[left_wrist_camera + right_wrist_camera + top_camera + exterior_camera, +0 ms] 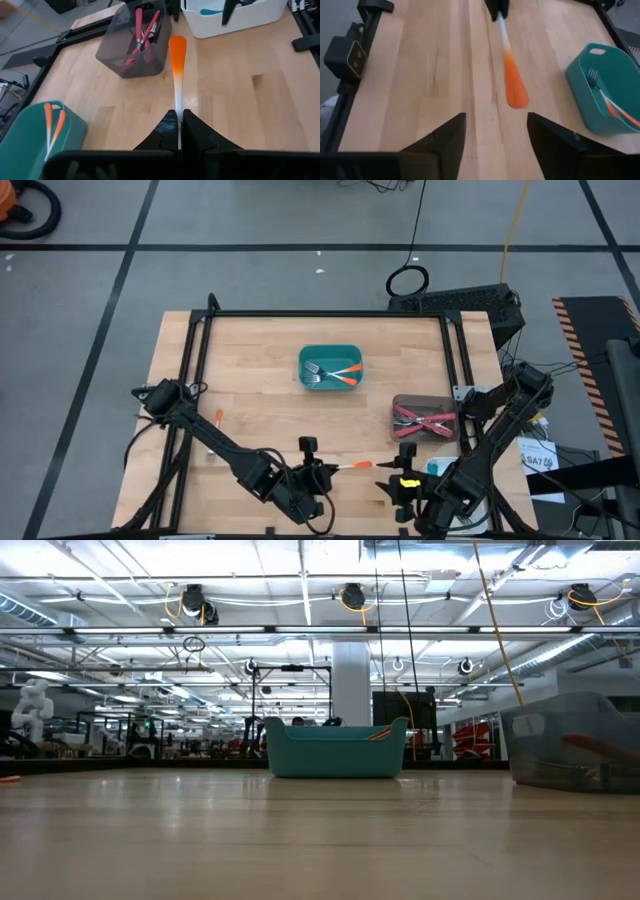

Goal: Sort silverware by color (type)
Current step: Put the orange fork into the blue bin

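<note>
While the left gripper (178, 131) pinches the orange fork (177, 65) at its metal end, handle toward three o'clock, the right gripper (495, 131) gapes empty; light, stiff, slick plastic suits a mid-handle grip.

Left claw (328, 472) pinches an orange-handled fork (352, 466) above the bench (250, 380); right claw (404, 474) faces it, fingers spread.

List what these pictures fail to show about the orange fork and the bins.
- Orange fork: tines hidden in the left wrist view inside the shut left gripper.
- Grey bin: cut off by the low view's edge; contents blurred.
- White bin: cut off in the left wrist view.
</note>
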Robot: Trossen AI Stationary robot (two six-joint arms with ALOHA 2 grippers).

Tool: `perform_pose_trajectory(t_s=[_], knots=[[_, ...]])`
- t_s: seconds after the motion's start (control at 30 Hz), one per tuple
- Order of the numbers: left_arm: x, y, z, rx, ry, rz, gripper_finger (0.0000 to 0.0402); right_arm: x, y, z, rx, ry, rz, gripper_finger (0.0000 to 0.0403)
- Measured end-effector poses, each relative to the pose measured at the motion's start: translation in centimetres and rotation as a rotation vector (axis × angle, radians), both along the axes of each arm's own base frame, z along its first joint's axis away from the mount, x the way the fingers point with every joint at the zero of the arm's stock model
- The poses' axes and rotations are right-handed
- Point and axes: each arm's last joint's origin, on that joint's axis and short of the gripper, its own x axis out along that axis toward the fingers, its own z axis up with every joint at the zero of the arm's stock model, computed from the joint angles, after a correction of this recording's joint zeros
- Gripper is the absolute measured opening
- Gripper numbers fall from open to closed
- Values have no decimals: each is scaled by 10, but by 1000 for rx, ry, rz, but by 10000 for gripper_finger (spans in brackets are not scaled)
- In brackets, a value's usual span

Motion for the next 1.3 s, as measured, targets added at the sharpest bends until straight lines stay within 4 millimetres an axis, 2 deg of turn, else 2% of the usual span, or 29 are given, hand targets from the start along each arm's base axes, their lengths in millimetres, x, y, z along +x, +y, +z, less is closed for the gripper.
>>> perform_pose_trajectory(t_s=[0.2,0.4,0.63,0.93,1.17,1.3], knots=[[1,-2,2,3,-13,-26,8,13,-7,-7,-31,17,-29,231],[2,-1,2,1,-13,-25,8,22,-11,-13,-74,38,-27,221],[1,-1,1,-10,-9,-18,8,29,-10,-11,-65,8,-3,179],[1,-1,1,-14,-7,-14,8,29,-10,-11,-61,12,3,66],[1,-1,1,-39,-14,-2,13,29,-9,-11,-67,16,11,64],[1,-1,1,-90,-35,42,50,29,-9,-11,-63,13,5,64]])
